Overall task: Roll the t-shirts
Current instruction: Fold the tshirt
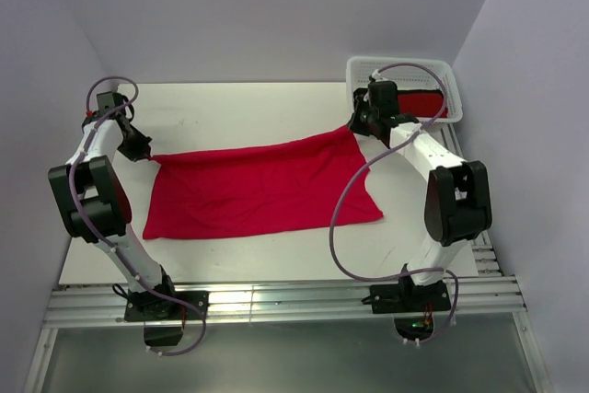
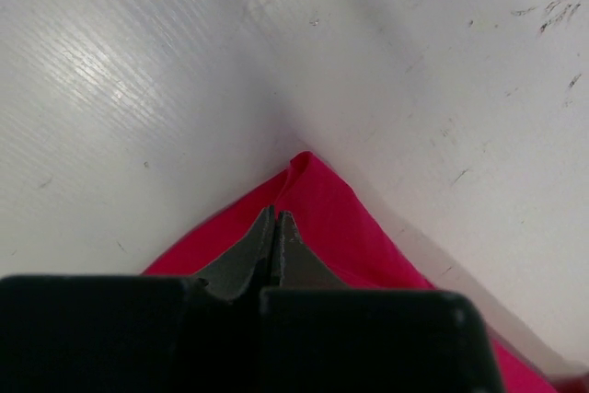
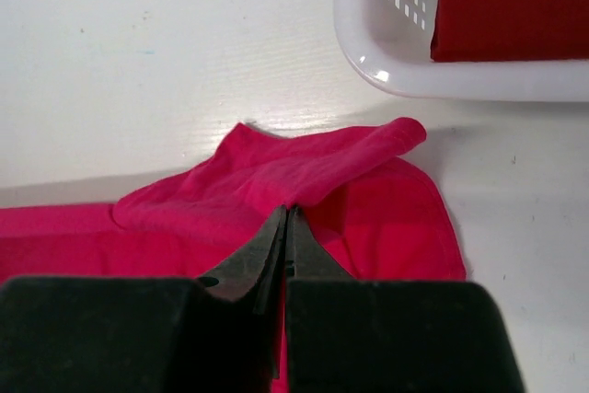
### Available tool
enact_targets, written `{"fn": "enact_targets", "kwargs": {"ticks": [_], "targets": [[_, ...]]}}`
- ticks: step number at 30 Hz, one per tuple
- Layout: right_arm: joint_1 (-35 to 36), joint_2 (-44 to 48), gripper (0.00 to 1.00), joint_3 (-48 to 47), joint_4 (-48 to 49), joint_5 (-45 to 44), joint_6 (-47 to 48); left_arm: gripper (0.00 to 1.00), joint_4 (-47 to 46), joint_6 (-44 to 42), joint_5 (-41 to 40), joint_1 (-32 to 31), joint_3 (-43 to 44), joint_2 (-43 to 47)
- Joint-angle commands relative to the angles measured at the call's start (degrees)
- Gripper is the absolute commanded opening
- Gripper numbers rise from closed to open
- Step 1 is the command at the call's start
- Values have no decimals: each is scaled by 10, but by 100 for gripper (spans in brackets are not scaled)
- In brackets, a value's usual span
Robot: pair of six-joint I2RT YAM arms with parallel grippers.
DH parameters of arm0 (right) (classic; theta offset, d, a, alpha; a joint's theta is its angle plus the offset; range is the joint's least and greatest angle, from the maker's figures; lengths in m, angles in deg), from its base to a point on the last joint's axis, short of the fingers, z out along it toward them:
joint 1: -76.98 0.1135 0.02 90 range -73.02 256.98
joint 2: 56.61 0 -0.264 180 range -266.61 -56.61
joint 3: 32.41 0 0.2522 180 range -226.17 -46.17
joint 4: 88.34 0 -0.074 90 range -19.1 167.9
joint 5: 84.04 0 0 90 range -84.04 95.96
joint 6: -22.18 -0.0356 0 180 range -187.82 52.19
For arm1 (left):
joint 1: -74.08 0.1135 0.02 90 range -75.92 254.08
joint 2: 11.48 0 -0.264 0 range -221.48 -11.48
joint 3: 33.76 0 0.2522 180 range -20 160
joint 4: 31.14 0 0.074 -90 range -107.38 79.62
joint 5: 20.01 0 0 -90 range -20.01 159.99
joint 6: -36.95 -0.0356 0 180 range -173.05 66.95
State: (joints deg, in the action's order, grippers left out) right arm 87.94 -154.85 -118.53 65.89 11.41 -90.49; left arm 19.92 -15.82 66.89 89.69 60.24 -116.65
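Overhead, the left arm (image 1: 92, 195) folds back on itself and reaches to the bench's far left; the left fingers (image 1: 145, 156) are pinched shut on one corner of a bright crimson cloth t-shirt (image 1: 258, 195), which lies spread flat across the middle of the white bench (image 1: 239, 103); the right arm (image 1: 456, 195) stretches forward, the right fingers (image 1: 357, 126) clamped on the opposite far corner, just beside a white perforated plastic basket (image 1: 405, 63) holding a deeper red folded t-shirt (image 1: 425, 103); pale lilac walls (image 1: 276, 6) close in the bench.

Left wrist: the left fingers (image 2: 276, 216) press together over the t-shirt's pointed corner (image 2: 331, 218); scuffed bench (image 2: 138, 89) beyond.

Right wrist: the right fingers (image 3: 285, 213) nip a bunched fold (image 3: 304, 172); the basket (image 3: 368, 52) and its deeper red t-shirt (image 3: 506, 6) sit near.
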Motion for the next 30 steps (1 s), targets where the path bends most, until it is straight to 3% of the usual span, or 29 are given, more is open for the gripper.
{"fn": "enact_targets", "kwargs": {"ticks": [1,30], "targets": [[-7,41,0,13,8,-11,4,0,1,-1,-17,5,3,35],[-6,158,0,143,-22,-23,-21,0,19,4,-17,11,-111,128]]}}
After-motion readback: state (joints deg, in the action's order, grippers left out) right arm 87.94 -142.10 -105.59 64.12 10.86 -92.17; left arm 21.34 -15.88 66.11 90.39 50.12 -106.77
